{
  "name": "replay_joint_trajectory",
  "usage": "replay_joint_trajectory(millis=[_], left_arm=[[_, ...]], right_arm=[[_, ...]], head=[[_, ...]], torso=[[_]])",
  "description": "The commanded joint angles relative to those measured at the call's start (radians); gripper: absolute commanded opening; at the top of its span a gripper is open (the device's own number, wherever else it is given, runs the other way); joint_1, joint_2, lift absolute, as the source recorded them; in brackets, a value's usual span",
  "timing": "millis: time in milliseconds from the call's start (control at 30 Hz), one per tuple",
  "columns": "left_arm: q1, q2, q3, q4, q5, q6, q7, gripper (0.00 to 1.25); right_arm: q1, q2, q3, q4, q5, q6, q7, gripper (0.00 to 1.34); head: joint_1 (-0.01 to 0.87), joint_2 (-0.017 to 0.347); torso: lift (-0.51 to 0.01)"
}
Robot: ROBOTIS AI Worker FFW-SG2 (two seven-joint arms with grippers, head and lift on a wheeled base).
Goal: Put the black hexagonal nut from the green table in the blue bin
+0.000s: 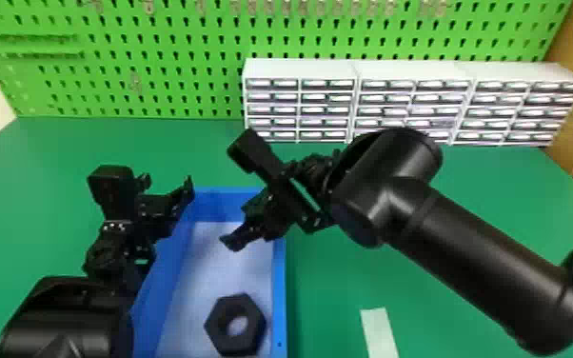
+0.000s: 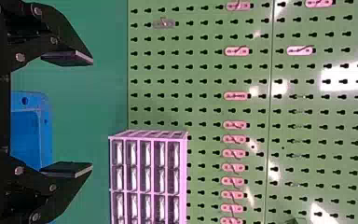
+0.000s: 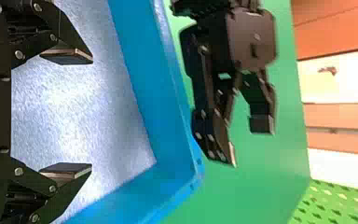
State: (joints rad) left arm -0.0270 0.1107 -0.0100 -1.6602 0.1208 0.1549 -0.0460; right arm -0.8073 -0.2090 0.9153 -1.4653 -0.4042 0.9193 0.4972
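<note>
Nut (image 1: 217, 320) was seen lying flat in the blue bin (image 1: 279, 285), on the near side of the right claw (image 3: 92, 114), which was spread open and empty. The left claw (image 2: 92, 114) (also open) was held farther off; only withdrawal was judged necessary.

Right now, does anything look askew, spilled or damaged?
Nothing stands out: the black hexagonal nut lies inside the blue rectangular bin, and the black two-fingered left gripper and right gripper are open and empty.
</note>
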Motion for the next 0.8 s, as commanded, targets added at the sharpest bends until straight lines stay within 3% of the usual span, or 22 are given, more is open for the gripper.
replay_joint_trajectory(millis=[0,433,767], left_arm=[[0.002,0.001,0.002,-0.006,0.0,0.0,0.0,0.8],[0.002,0.0,0.009,-0.01,-0.001,0.0,0.0,0.8],[0.004,0.001,0.013,-0.016,-0.001,0.002,0.0,0.8]], right_arm=[[0.023,0.0,-0.085,-0.04,0.041,0.027,0.012,0.89],[0.088,0.01,-0.291,-0.118,0.159,0.059,0.092,0.89],[0.163,0.03,-0.46,-0.187,0.212,0.047,0.098,0.89]], head=[[0.686,0.051],[0.686,0.051],[0.686,0.051]], torso=[[-0.096],[-0.096],[-0.096]])
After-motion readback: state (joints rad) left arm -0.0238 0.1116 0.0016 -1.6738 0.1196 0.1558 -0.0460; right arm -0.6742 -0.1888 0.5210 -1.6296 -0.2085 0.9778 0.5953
